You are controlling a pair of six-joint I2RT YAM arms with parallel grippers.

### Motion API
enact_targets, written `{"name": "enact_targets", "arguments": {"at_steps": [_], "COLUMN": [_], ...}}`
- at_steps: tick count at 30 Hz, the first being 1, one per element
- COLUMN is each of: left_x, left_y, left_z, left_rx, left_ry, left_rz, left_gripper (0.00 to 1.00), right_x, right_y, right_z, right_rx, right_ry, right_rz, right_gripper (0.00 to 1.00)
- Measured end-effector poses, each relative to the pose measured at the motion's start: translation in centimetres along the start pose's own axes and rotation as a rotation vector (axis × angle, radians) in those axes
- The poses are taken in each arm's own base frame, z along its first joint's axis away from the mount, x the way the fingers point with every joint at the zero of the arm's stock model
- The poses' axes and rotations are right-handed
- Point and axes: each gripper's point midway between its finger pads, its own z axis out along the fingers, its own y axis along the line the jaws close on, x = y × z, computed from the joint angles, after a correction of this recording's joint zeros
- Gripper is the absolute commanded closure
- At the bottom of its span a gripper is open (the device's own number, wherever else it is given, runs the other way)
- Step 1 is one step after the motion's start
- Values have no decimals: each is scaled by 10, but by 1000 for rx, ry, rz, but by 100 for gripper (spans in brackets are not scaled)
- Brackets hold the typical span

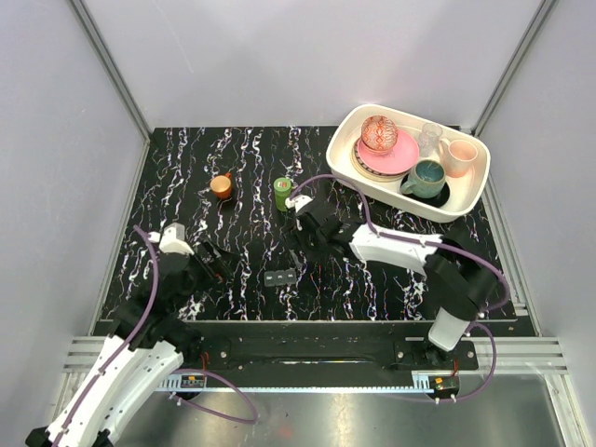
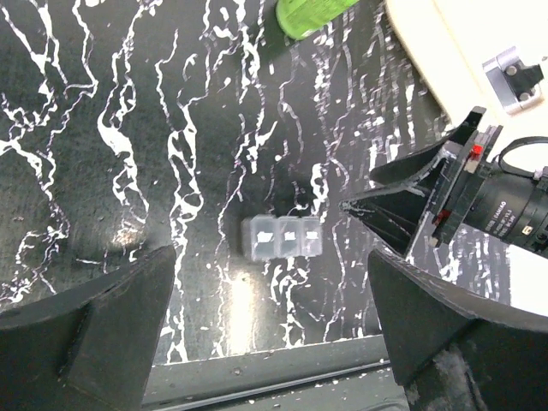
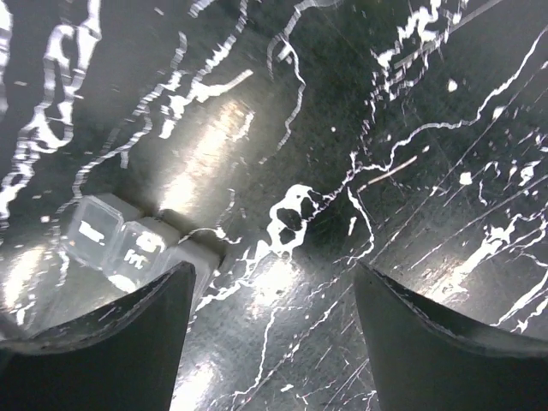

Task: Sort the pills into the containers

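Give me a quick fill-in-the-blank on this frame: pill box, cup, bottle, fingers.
1. The pill box has ___ compartments in a row.
2. In the top view, the cup left of the green bottle is coloured ___.
3. The left fingers and right fingers both stand ___, holding nothing.
Missing words: three; orange; open.

The left gripper (image 2: 272,287) hangs over the black, white-veined counter (image 2: 128,128), its two dark fingers (image 2: 94,325) spread wide at the lower corners and holding nothing. Just beyond them the pill box (image 2: 281,237) lies flat on the counter, a short strip of three square compartments, each showing a pale patch too blurred to identify. To its right, close but apart, the right gripper (image 2: 360,195) points its black fingers toward the box. A green bottle (image 2: 312,12) is cut off by the top edge, and a white tray (image 2: 437,51) rim crosses the upper right.
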Motion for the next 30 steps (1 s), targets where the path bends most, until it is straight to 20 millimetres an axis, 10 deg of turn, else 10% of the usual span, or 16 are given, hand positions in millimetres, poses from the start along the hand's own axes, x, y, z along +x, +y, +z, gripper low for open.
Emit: {"name": "enact_targets", "arguments": {"at_steps": [11, 16, 30], "left_x": [-12, -19, 3], "left_y": [-16, -31, -9], "left_z": [-10, -16, 3], "left_rx": [98, 183, 34], "left_ry": [-64, -91, 35], "left_rz": [17, 33, 15], "left_gripper": [1, 1, 17], "right_x": [3, 13, -26], "right_y": [36, 47, 68], "right_z": [-31, -32, 17], "right_rx": [-190, -228, -232], "right_ry": [-28, -5, -5], "right_rz": [-68, -78, -15], "right_gripper": [20, 85, 100]}}
